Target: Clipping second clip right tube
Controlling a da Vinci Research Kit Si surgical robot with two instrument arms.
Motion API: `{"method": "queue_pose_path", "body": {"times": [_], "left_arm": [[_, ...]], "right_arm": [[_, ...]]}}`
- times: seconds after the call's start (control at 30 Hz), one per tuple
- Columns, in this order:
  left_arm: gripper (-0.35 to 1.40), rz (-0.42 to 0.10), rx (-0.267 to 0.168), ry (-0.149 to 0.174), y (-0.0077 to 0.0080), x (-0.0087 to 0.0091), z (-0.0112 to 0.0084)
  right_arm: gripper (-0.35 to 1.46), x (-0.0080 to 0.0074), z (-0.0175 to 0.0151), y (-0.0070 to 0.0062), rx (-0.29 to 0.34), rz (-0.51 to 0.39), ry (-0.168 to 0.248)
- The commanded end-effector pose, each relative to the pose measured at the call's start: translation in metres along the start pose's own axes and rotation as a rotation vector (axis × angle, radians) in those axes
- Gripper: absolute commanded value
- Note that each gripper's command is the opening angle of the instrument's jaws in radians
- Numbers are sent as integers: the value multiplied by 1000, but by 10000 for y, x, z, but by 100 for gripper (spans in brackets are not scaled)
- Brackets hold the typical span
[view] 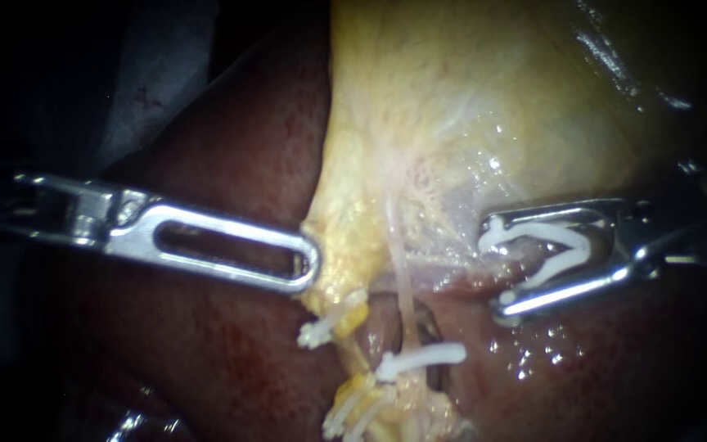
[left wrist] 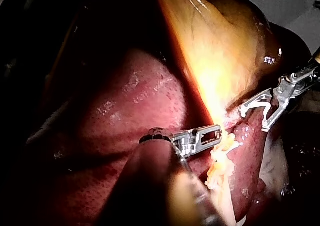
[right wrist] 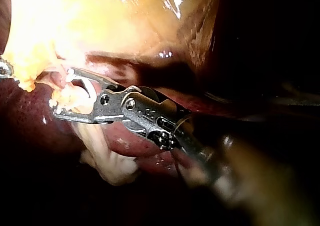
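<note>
the right instrument (view: 497, 266) sits at the right of the frame, its jaws spread wide but each touching one leg of an open white clip (view: 570, 235) loaded between them. the right tube (view: 403, 282), a thin pale strand, runs down the middle of the frame and is well apart from that clip, so nothing is around it yet. lower on the same strand a placed clip (view: 423, 357) already lies across it. the left instrument (view: 310, 270) comes in from the left, jaws pressed together and, as far as i can judge, pinching the yellow lower edge of the gallbladder (view: 468, 98) to keep the strand stretched.

what could go wrong, in my judgement:
- the clip may close on the filmy tissue beside the tube, or on only part of the tube, if the jaws do not pass fully around it.
- it may land on the placed clip or crowd it.
- the lower jaw lies close over the liver (view: 231, 376) and could dig into it on the way in.
- a hard pull from the left could tear the thin strand.

no tray, bowl or other container shows; the only thing held in anything is the clip in the jaws.
</note>
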Motion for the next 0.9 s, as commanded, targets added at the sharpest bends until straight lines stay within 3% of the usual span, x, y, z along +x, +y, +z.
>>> {"method": "queue_pose_path", "body": {"times": [0.03,0.4,0.9], "left_arm": [[-35,-2,-1,-1,-2,0,-1],[-35,-5,0,-1,-8,1,-5],[-35,-7,0,-2,-14,2,-6]], "right_arm": [[55,-3,4,0,3,1,-3],[54,-36,40,8,25,41,-23],[53,-60,54,31,16,31,-25]]}}
